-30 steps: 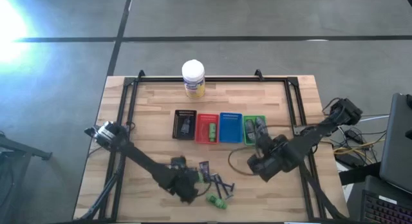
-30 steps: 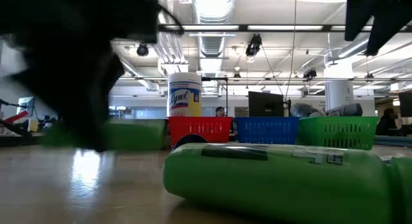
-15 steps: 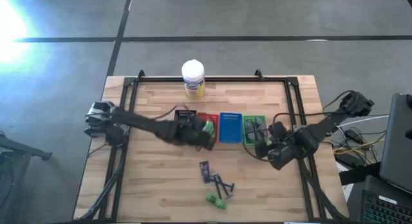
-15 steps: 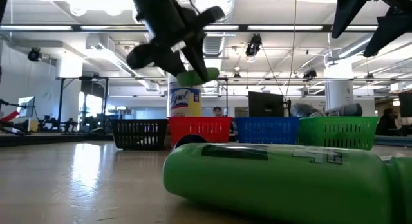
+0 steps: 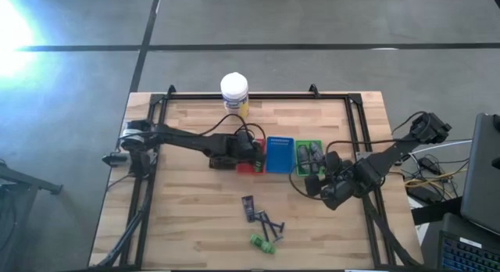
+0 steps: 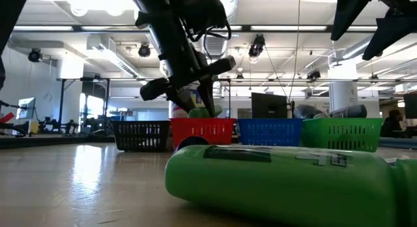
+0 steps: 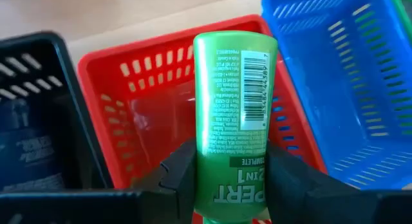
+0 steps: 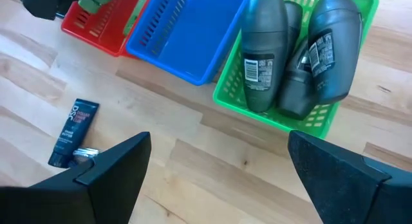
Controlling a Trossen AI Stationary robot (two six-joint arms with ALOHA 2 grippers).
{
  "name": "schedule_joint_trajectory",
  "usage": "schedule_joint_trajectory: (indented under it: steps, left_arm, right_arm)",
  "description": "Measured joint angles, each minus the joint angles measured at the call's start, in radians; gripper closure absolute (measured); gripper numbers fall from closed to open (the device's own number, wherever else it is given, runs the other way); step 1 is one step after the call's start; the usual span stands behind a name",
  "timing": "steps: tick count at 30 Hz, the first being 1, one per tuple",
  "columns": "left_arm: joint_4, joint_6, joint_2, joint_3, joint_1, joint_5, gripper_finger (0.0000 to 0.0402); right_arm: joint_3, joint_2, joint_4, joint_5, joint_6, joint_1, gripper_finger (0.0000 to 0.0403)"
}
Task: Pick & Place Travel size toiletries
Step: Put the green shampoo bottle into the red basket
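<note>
green tube [image 7: 234,121]: we see it clamped in the left pincer [image 7: 228,176], barcode side up, hanging over the red tray [image 7: 158,69]
left pincer: fingers [image 7: 177,172] pressed against both sides of the tube; in the high view we find it above the red tray [image 5: 249,164], arm stretched across the desk [image 5: 187,217]
right pincer [image 8: 215,166]: jaws standing wide apart with nothing between them, hovering over bare desk near the green tray [image 8: 283,121]
green tray: we count three dark grey oval containers [image 8: 261,53] lying in it, side by side and touching
blue tray [image 8: 187,31]: between the red and green trays; we see nothing in it
black tray [image 7: 32,114]: beside the red tray; a dark item lies in it, which we cannot name
loose items: a dark blue tube [image 8: 73,130] lies flat on the desk near the right pincer; thin black sticks [image 5: 269,223] and a second green tube [image 5: 261,243] lie toward the front edge
white-lidded jar [image 5: 234,94]: upright at the back of the desk
</note>
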Motion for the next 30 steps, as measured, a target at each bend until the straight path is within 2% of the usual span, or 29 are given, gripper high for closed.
schedule_joint_trajectory:
  steps: [3,13,18,20,22,26,27,30]
  left_arm:
    - [-0.006,-0.047,0.005,0.000,-0.007,-0.007,0.0250]
    - [-0.033,-0.077,0.001,0.000,-0.026,0.003,0.0159]
    - [-0.021,0.020,-0.031,0.000,-0.078,0.046,0.0142]
    - [-0.005,0.115,-0.055,0.000,-0.117,0.058,0.0142]
    - [0.040,0.306,-0.078,0.000,-0.162,0.110,0.0144]
    - [0.121,0.779,-0.107,0.001,-0.289,0.379,0.0152]
    - [0.127,0.868,-0.107,0.002,-0.326,0.416,0.0153]
    - [0.147,1.005,-0.090,0.002,-0.430,0.405,0.0154]
  right_arm:
    - [-0.002,-0.001,0.000,0.000,0.000,0.000,0.0039]
    - [-0.003,-0.001,-0.003,0.000,-0.011,0.000,0.0039]
    - [-0.003,-0.001,-0.002,-0.009,-0.039,0.000,0.0039]
    - [-0.003,-0.001,0.005,-0.015,-0.068,0.001,0.0039]
    - [-0.003,-0.002,0.015,-0.033,-0.116,0.001,0.0039]
    - [0.004,-0.002,0.037,-0.065,-0.227,0.004,0.0039]
    - [0.005,-0.002,0.038,-0.065,-0.233,0.008,0.0039]
    - [0.005,-0.002,0.040,-0.067,-0.236,0.012,0.0039]
